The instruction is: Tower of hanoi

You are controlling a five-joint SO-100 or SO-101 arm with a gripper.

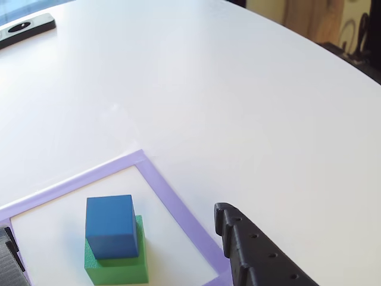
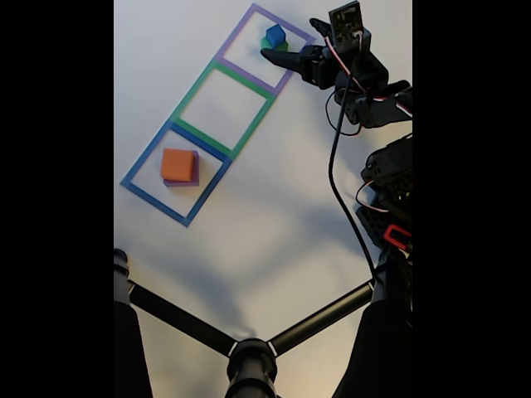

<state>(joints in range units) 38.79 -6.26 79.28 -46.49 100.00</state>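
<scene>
**Blue on green, gripper alongside**

In the fixed view, my orange foam block [image 2: 177, 164] tops the purple slab [image 2: 195, 168] at left; the small blue foam cube [image 2: 275, 35] on the green cube [image 2: 270, 45] lies just left of my spread, empty gripper [image 2: 292, 40].

Blue cube [image 1: 109, 225] atop green cube [image 1: 119, 267]; orange block [image 2: 177, 164] atop purple slab [image 2: 195, 169], well apart.

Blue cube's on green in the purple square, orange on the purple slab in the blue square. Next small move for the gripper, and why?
Probably swing the gripper away from the blue cube toward the orange block. The blue cube already rests on the green cube inside the purple tape square, the gripper holds nothing, and the green tape square is free for the orange block.
</scene>
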